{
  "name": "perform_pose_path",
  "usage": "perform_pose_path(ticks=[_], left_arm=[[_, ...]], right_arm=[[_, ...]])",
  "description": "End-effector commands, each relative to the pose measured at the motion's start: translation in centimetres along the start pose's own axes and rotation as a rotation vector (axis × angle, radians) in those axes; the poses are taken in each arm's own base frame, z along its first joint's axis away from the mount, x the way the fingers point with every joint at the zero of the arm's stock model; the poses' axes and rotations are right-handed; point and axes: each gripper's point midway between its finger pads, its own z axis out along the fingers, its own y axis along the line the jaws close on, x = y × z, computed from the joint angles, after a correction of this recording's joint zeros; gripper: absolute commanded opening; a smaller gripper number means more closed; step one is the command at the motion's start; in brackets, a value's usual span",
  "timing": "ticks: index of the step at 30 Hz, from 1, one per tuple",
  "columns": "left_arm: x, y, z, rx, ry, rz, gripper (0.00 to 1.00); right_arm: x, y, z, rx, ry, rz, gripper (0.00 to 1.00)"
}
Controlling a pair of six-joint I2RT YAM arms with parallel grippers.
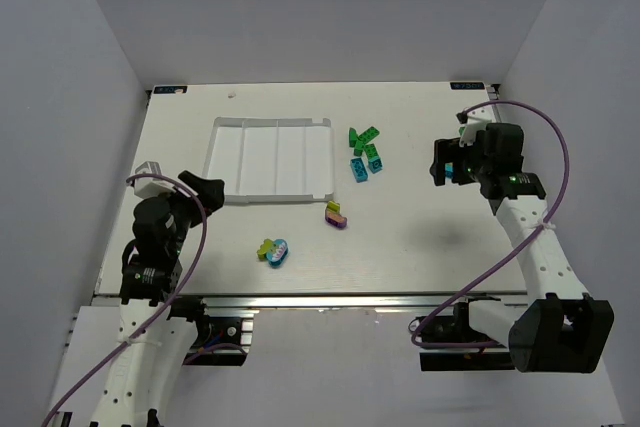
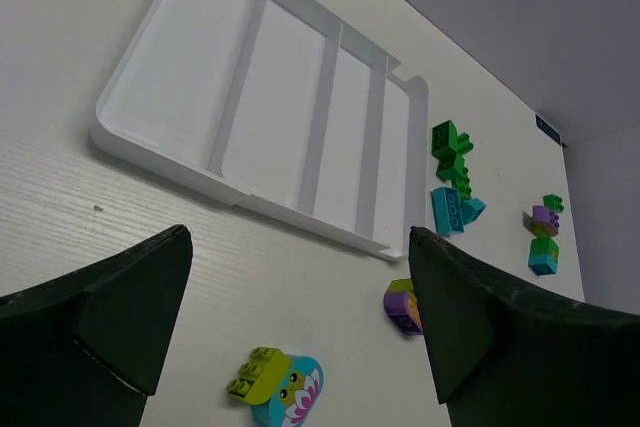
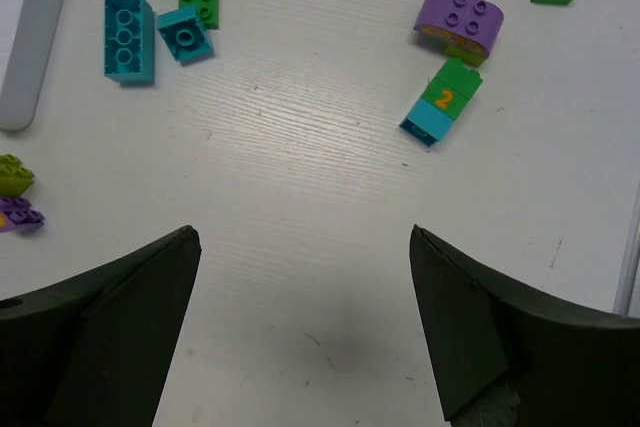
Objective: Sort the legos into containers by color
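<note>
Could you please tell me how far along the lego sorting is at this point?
Nothing looks sorted: all four compartments of the tray are bare. Nothing is in hand: the left gripper and right gripper are open and empty. Every lego is left on the table, including the green and teal cluster beside the tray, the purple and yellow-green pair, and the purple brick.

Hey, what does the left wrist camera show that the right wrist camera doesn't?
Left wrist only: the whole white tray with its four compartments, and the teal brick printed with a face. Right wrist only: the orange 2 on the green-and-teal brick. Both: the green and teal cluster beside the tray, plus the purple and yellow-green pair.
</note>
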Motion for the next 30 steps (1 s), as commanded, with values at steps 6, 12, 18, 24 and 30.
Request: perform_pose_path(ticks=[6, 12, 18, 24, 30], left_arm=[[0.9, -0.4, -0.6, 0.018, 0.04, -0.044, 0.7], [1.9, 0.6, -1.8, -0.026, 0.078, -0.061, 0.0], [1.6, 0.2, -3.2, -0.004, 0.053, -0.117, 0.61], [2.0, -0.8, -4.3, 0.045, 0.088, -0.139, 0.87], [1.8, -1.2, -5.5, 0.061, 0.09, -0.141, 0.88]], right_arm=[[-1.2, 11.6, -4.4, -0.708, -0.12, -0.41, 0.89], [3.6, 20.7, -7.6, -1.064, -0.222, -0.685, 0.74], [5.5, 25.4, -5.4, -0.989, -0.127, -0.673, 0.56], [5.7, 28.7, -1.9, -0.786, -0.033, -0.514, 0.75], [5.9, 33.1, -0.9, -0.735, 0.019, -0.441, 0.88]])
